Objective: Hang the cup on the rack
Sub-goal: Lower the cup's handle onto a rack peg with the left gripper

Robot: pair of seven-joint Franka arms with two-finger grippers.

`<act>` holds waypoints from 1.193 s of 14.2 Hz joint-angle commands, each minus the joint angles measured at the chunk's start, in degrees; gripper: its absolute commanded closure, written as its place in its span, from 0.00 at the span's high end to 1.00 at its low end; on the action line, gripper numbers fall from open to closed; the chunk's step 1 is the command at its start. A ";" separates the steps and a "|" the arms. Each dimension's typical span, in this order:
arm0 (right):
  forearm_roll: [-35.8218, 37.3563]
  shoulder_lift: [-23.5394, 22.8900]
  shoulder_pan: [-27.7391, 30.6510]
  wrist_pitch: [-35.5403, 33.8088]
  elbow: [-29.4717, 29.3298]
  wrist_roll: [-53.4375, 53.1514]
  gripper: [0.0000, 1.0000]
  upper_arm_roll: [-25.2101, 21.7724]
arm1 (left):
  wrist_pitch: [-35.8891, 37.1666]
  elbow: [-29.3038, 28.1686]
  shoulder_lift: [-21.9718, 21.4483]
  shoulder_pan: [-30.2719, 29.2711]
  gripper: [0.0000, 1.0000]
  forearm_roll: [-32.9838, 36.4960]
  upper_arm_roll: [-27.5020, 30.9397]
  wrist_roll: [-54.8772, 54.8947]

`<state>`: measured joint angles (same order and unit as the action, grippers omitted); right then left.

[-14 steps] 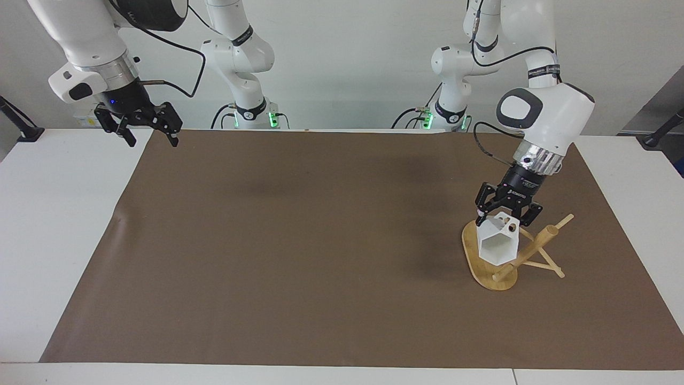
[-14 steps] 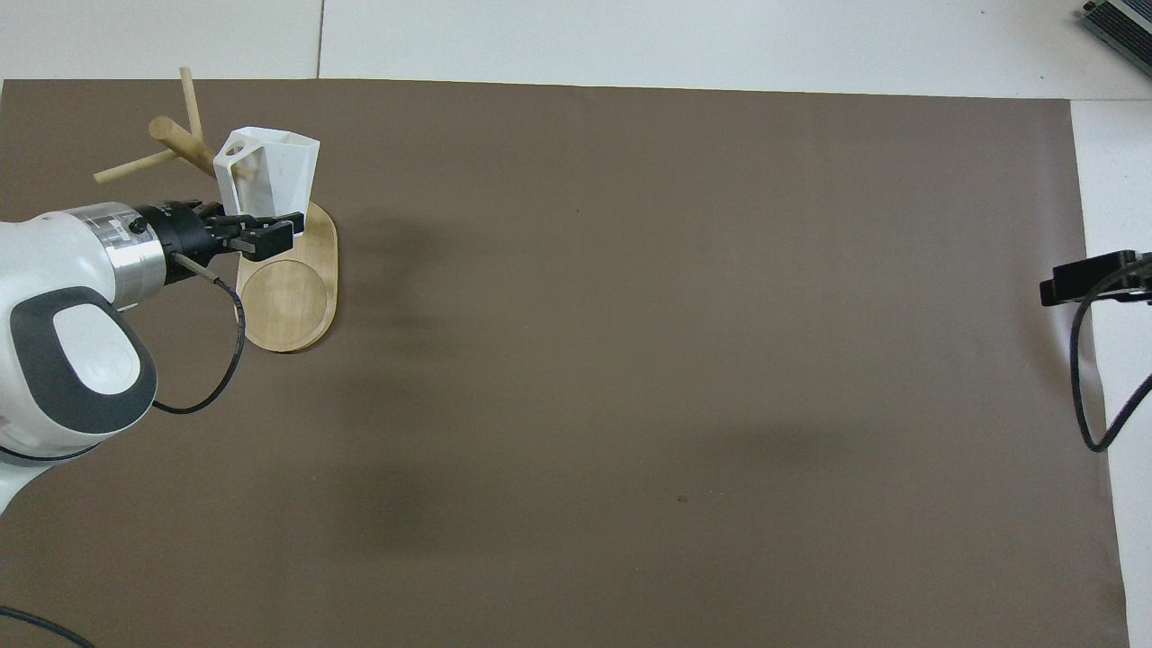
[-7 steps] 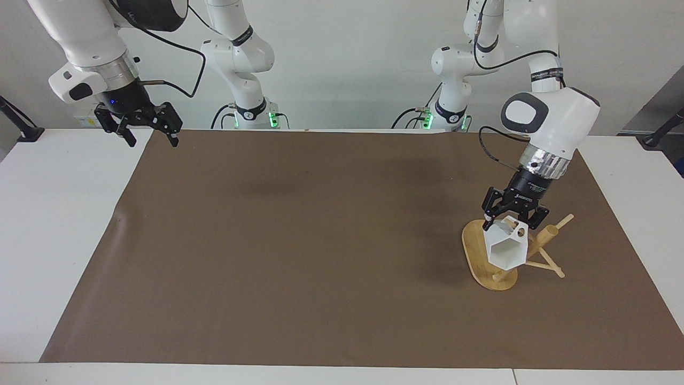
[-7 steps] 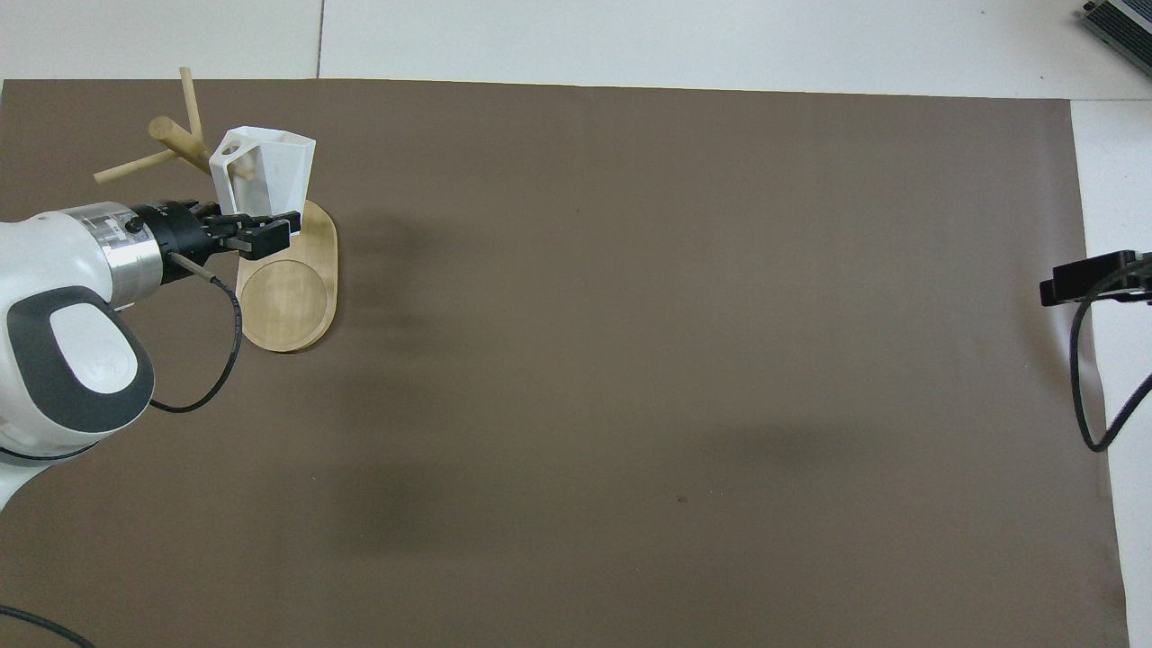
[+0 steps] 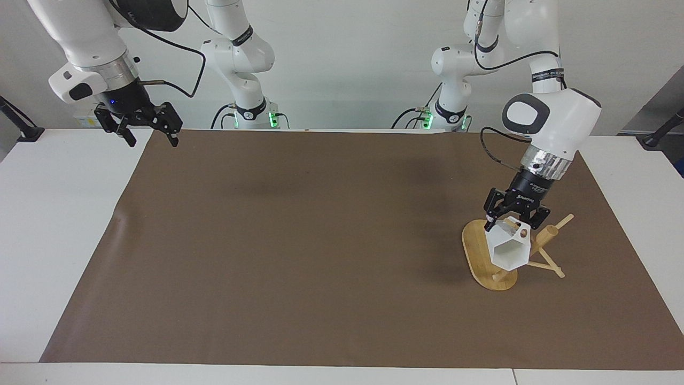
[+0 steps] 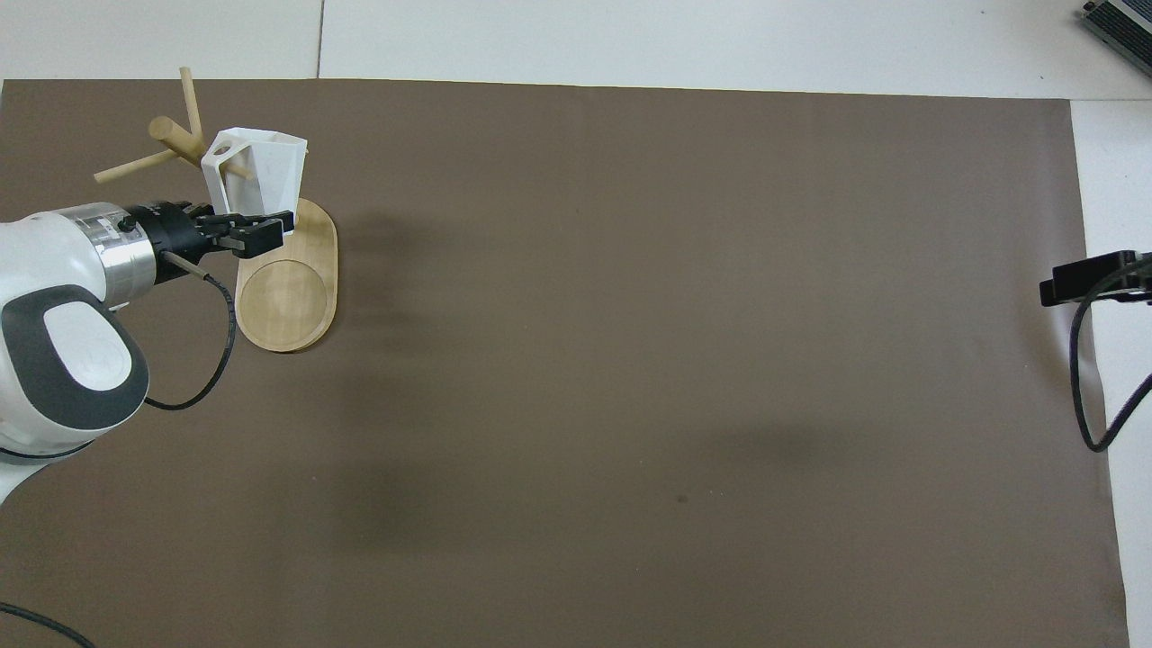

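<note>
Peg looks just inside the handle hole, so left gripper, clamped on the cup, should slide it along slowly; right gripper waits, jaws apart.

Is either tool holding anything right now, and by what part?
The left tool holds the cup by its base end, over the rack. The right tool holds nothing.
</note>
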<state>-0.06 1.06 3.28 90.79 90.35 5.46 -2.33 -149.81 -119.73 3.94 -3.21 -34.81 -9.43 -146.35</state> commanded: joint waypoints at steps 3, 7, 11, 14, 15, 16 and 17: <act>-1.08 0.70 0.24 -0.61 0.70 0.26 1.00 0.13 | -0.75 -0.77 -0.25 -0.40 0.00 1.14 -0.33 -1.57; -1.08 0.79 0.24 -0.61 0.70 0.26 1.00 0.13 | -0.66 -0.77 -0.34 -0.75 0.00 1.14 -0.24 -1.65; -1.08 0.79 0.33 -0.61 0.70 0.26 1.00 0.13 | -0.31 -0.68 -0.34 -0.75 0.58 1.84 -0.24 -1.48; -1.08 0.79 0.24 -0.61 0.70 0.26 1.00 0.13 | 0.48 -0.42 -0.25 -0.83 0.61 2.46 -0.15 -1.30; -1.08 0.79 0.24 -0.61 0.70 0.26 1.00 0.13 | 1.09 -0.16 -0.25 -1.18 0.64 3.68 -0.15 -1.30; -1.08 0.79 0.24 -0.61 0.70 0.26 1.00 0.13 | 1.10 -0.07 -0.25 -1.97 0.67 4.30 -0.24 -1.30; -1.08 0.79 0.33 -0.61 0.70 0.26 1.00 0.13 | 1.19 0.02 -0.25 -1.98 0.76 4.39 -0.15 -1.21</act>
<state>-0.06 1.06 3.28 90.79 90.36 5.46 -2.33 -149.76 -119.61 3.93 -3.77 -32.30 -9.42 -146.72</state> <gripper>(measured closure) 0.000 0.291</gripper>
